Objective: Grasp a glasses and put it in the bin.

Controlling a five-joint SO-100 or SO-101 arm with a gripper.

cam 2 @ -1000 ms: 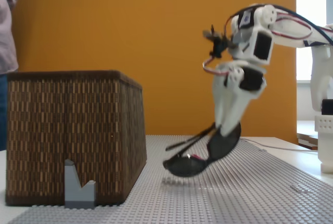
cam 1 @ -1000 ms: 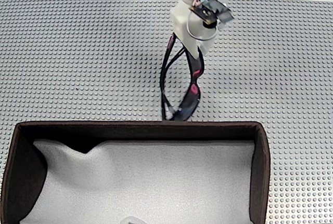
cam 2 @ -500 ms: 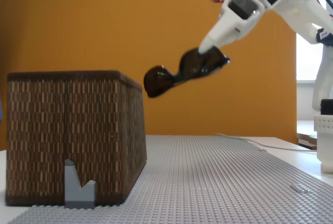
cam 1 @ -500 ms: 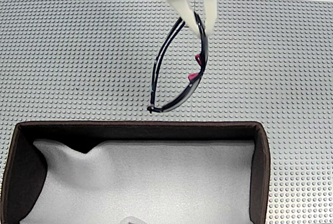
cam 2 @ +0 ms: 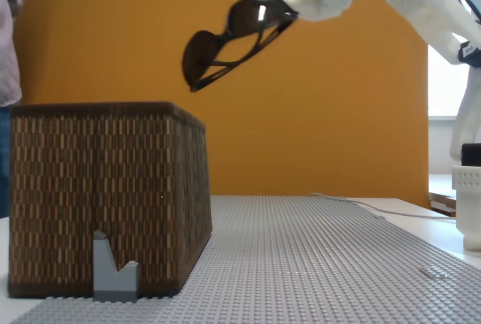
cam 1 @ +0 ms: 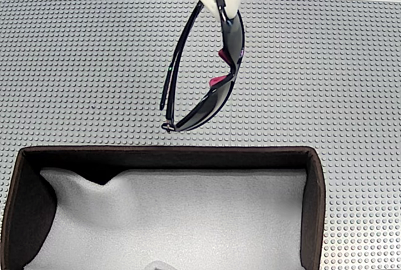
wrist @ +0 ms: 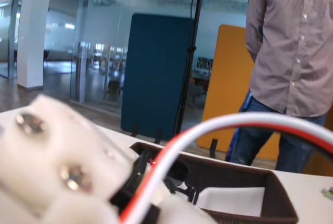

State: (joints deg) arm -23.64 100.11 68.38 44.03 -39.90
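Clamped in the white gripper (cam 2: 279, 2), the glasses (cam 2: 229, 37) have risen from table level to dangle below its fingertips, above the rim of the bin (cam 2: 105, 189), ready for carrying over.

**One of nearly everything**

One pair of glasses (cam 1: 213, 82) was in sight, with two dark lenses and two thin temple arms, as a fixed view from the side showed (cam 2: 225, 38). One bin (cam 1: 313, 201) stood on the counter (cam 1: 81, 69), its woven wall plain in the side-on fixed view (cam 2: 98, 196). One white robot arm (cam 2: 428, 1) carried one claw (cam 1: 220, 4) with two fingers. One small grey block (cam 2: 114, 271) stood against the bin's front wall. One person (wrist: 286, 63) stood behind the bin in the wrist view. Two orange panels (cam 2: 338, 113) and one dark blue panel (wrist: 153, 73) made up the partitions.
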